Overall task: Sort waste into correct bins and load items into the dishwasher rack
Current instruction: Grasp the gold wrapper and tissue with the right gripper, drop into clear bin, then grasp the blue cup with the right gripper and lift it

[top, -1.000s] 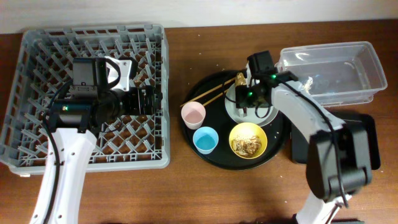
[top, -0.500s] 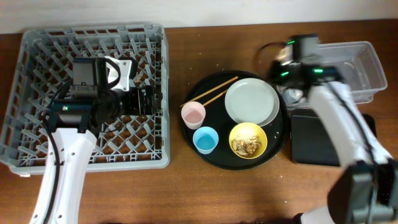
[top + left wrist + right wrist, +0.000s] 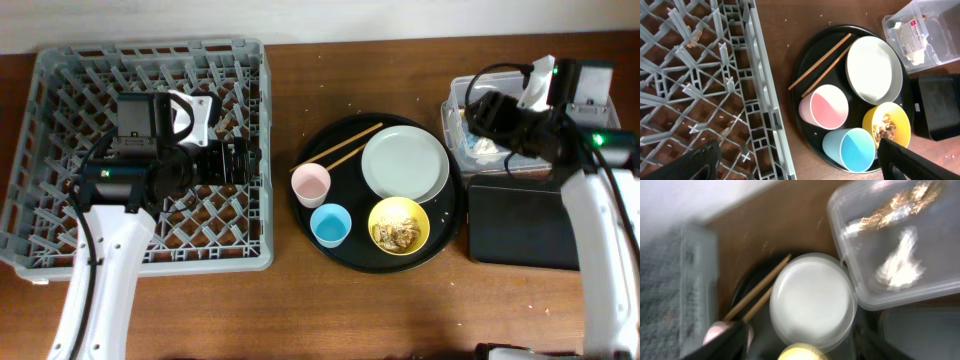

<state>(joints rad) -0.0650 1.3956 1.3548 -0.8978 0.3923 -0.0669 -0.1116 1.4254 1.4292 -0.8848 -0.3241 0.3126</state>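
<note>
The gold foil wrapper [image 3: 900, 202] and white tissue [image 3: 897, 265] lie in the clear tub [image 3: 452, 108]. My right gripper [image 3: 492, 112] hovers over that tub, open and empty [image 3: 800, 347]. Brown food scraps [image 3: 398, 232] sit in the yellow bowl [image 3: 399, 225]. It stands on the round black tray with the plate [image 3: 404, 165], chopsticks [image 3: 338, 151], pink cup [image 3: 311, 184] and blue cup [image 3: 330, 224]. My left gripper [image 3: 236, 162] is open and empty above the right side of the grey rack [image 3: 60, 80]. The black rectangular tray [image 3: 520, 225] lies below the tub.
The round black tray [image 3: 330, 260] sits between the rack and the bins on the brown table. The rack's right wall [image 3: 765, 95] runs close to the tray's left edge. Crumbs lie on the rack's lattice base.
My right arm swung right from the plate's far rim to over the clear tub. The gold wrapper left the round tray and now lies in the tub. The left arm stayed still.
</note>
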